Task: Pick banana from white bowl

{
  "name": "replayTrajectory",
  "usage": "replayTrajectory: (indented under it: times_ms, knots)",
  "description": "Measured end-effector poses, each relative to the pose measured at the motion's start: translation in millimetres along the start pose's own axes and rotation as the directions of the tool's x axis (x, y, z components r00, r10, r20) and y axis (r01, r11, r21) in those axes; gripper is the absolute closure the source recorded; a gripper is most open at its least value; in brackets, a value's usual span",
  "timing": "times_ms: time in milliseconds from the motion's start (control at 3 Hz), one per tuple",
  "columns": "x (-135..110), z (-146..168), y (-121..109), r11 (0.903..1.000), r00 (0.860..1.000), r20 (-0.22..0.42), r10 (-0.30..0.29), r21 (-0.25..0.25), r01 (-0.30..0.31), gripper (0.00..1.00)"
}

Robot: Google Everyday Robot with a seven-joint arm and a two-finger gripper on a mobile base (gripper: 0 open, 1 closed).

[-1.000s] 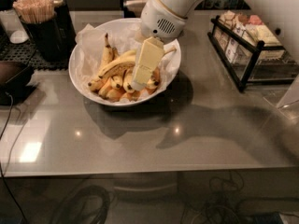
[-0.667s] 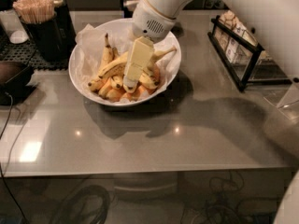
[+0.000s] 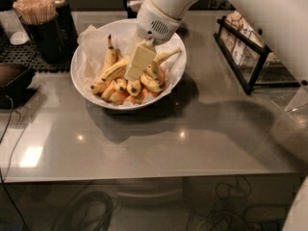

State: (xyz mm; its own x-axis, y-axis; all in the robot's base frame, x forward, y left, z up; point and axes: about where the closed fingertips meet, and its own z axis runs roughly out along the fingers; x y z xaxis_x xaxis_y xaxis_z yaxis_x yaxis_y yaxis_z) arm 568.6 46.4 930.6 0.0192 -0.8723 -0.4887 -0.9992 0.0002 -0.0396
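The white bowl (image 3: 86, 88) stands on the grey table, lined with crinkled white paper and holding several spotted yellow bananas (image 3: 114, 71) and some orange fruit. My gripper (image 3: 136, 69) hangs from the white arm above the middle of the bowl, its cream fingers pointing down into the banana pile. The fingertips touch or sit just over the bananas in the centre.
A black holder of wooden stir sticks (image 3: 36, 20) stands left of the bowl on a black mat. A black wire rack with packets (image 3: 245, 52) stands to the right. The grey table (image 3: 159, 138) reaches to its front edge, with cables below.
The arm has moved left and the gripper has come lower into the bowl, toward the middle of the banana pile.
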Motion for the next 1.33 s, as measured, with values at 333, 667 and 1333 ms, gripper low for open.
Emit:
replayTrajectory:
  times_ms: [333,667,1333]
  knots:
    - [0.0,0.0,0.0,1.0000,1.000,0.000,0.000,0.000,0.000,0.65]
    - [0.0,0.0,0.0,1.0000,1.000,0.000,0.000,0.000,0.000,0.81]
    - [-0.8,-1.0,-0.6,1.0000,1.000,-0.002,-0.002,0.003,0.002,0.40]
